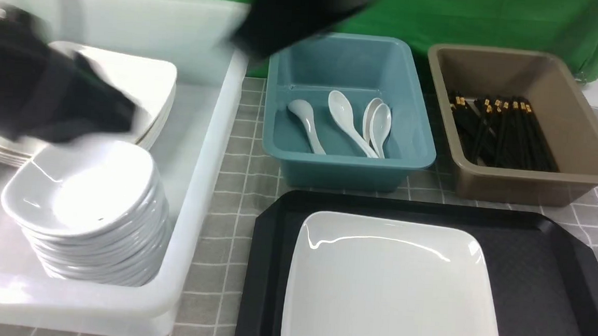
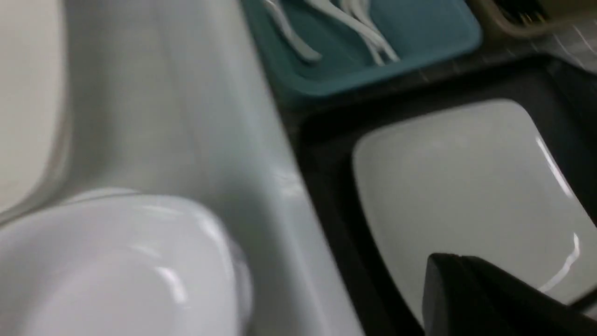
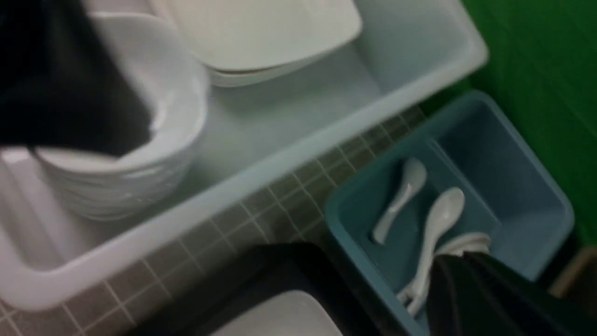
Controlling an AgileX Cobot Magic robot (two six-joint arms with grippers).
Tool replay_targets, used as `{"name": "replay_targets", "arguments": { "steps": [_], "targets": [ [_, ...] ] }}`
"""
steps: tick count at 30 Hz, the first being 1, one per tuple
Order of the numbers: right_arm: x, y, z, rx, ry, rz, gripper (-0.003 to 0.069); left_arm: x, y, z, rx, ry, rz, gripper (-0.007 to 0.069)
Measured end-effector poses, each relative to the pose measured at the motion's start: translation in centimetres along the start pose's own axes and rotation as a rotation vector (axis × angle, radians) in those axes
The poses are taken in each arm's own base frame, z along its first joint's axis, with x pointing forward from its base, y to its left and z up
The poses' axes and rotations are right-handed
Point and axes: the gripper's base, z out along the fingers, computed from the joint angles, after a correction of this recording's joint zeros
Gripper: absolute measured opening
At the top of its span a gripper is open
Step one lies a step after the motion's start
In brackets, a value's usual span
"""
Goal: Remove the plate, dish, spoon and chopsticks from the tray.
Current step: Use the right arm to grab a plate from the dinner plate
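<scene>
One plate (image 1: 390, 293) lies on the tray (image 1: 546, 287), glossy, rigid, breakable (probably slippery), best pinched at its raised rim; right hand (image 3: 461, 289) closed, left hand (image 1: 105, 107) unclear.

White tub (image 1: 191, 146) at 9 o'clock; teal bin (image 1: 345, 176) at 12 o'clock, brown bin (image 1: 526, 191) at 2 o'clock, all on grey checked cloth (image 1: 234, 211).
</scene>
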Motion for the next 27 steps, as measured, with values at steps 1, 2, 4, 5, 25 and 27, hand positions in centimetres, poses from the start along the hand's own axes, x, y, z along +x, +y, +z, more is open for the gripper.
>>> {"name": "replay_targets", "arguments": {
  "steps": [1, 2, 4, 5, 25, 27],
  "targets": [
    [1.1, -1.3, -1.2, 0.008, 0.005, 0.035, 0.002, 0.1, -1.1, 1.0, 0.031, 0.041, 0.032, 0.0001],
    [2.6, -2.7, -1.8, 0.019, 0.031, 0.081, 0.0019, 0.3, -2.2, 2.0, 0.054, 0.08, 0.062, 0.0001],
    [7.0, -5.3, -2.1, 0.064, 0.132, 0.19, 0.0019, 0.8, -4.3, 4.0, 0.08, 0.154, 0.116, 0.0001],
    [7.4, -5.5, -2.2, 0.068, 0.142, 0.202, 0.0019, 1.0, -4.6, 4.4, 0.083, 0.168, 0.125, 0.0001],
    [34.4, -0.3, 9.8, -0.107, 0.485, 1.083, 0.0521, 1.9, -6.1, 9.0, -0.046, 0.276, 0.184, 0.0001],
    [34.5, -0.3, 10.5, -0.117, 0.488, 1.099, 0.0528, 1.9, -6.0, 8.9, -0.057, 0.277, 0.187, 0.0001]
  ]
}}
